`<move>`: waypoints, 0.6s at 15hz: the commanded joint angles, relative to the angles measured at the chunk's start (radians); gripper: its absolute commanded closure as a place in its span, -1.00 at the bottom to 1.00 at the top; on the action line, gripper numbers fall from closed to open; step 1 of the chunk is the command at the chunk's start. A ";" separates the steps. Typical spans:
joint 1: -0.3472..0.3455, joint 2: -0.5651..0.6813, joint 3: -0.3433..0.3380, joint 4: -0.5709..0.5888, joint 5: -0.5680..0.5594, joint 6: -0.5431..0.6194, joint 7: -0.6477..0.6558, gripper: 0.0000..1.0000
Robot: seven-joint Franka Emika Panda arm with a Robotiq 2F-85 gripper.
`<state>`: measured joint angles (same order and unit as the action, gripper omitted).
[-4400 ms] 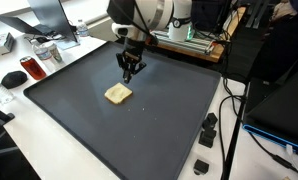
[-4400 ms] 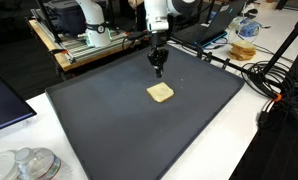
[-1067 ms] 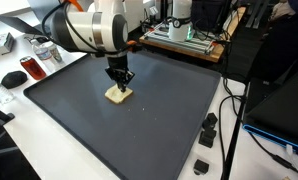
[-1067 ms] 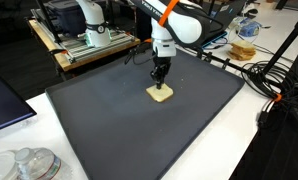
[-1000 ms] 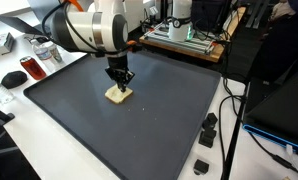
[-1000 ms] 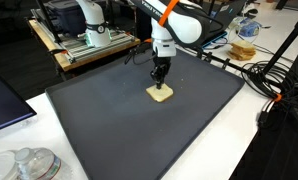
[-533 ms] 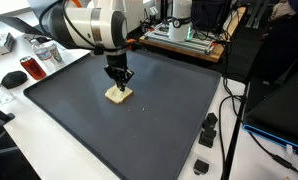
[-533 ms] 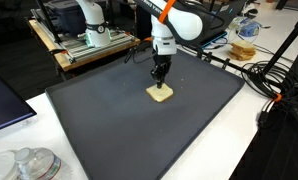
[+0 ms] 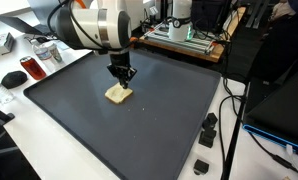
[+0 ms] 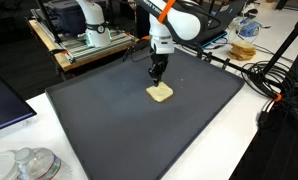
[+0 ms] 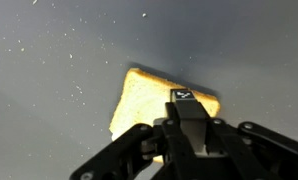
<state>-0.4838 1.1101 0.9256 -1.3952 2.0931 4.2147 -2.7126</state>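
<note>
A slice of toast [image 9: 118,94] [image 10: 160,93] lies flat near the middle of the dark mat [image 9: 159,120] [image 10: 109,120], seen in both exterior views. My gripper [image 9: 122,77] [image 10: 155,75] points straight down and is down at the toast's far edge. In the wrist view the toast [image 11: 139,100] lies directly below, partly hidden by the gripper [image 11: 184,100]. The fingers are a little apart.
A black mouse [image 9: 11,78], a red object [image 9: 31,68] and a silver container [image 9: 47,52] sit off the mat's edge. Black adapters and cables [image 9: 207,130] lie beside the mat. Clear containers are at the near corner, cables [image 10: 279,75] to the side.
The gripper has come down a little toward the toast and shifted slightly toward the back. The toast has stayed where it was on the mat.
</note>
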 commanded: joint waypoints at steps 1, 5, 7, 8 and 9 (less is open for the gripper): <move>-0.033 -0.014 0.031 -0.039 -0.012 0.031 -0.047 0.89; -0.042 -0.019 0.045 -0.045 -0.019 0.031 -0.044 0.89; -0.050 -0.022 0.060 -0.044 -0.022 0.031 -0.044 0.89; -0.052 -0.023 0.065 -0.042 -0.025 0.031 -0.044 0.89; -0.054 -0.025 0.069 -0.041 -0.027 0.031 -0.044 0.89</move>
<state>-0.5031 1.1030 0.9578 -1.4108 2.0862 4.2147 -2.7128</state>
